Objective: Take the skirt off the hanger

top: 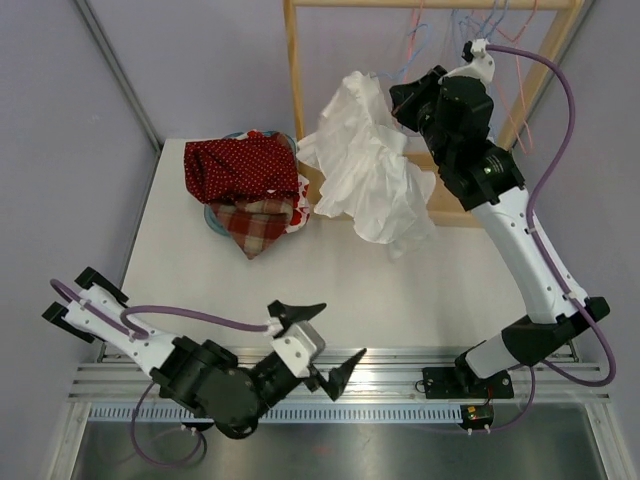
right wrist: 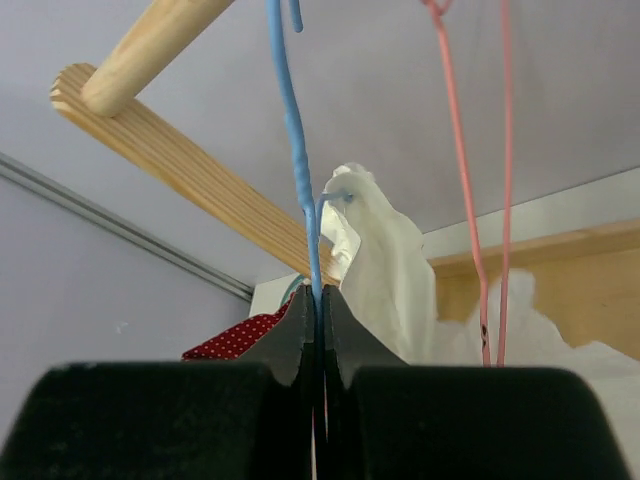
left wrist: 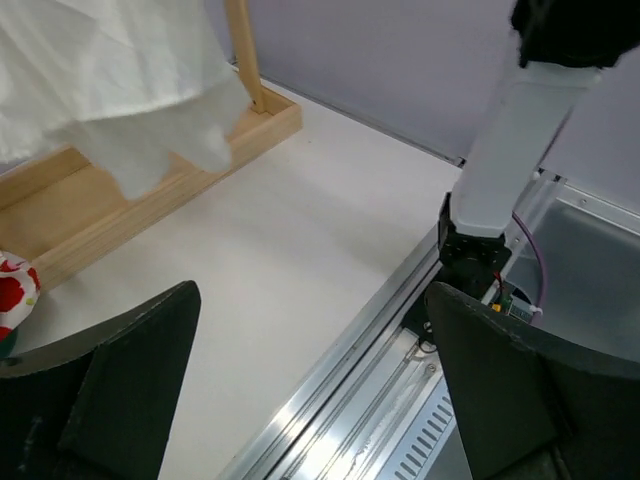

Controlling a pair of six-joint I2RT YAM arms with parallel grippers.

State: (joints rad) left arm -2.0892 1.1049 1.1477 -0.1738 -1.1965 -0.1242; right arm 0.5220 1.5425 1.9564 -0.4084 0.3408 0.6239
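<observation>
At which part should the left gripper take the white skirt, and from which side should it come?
Probably the loose lower corner of the skirt, approached from the near side: it hangs free in front of the rack, whose frame blocks the back. The right gripper pinches the blue hanger above, and the left gripper is open.

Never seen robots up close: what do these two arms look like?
The left arm and right arm have white shells and chunky black joints. A purple cable loops along each. The left gripper and right gripper are black, with two tapered fingers.
</observation>
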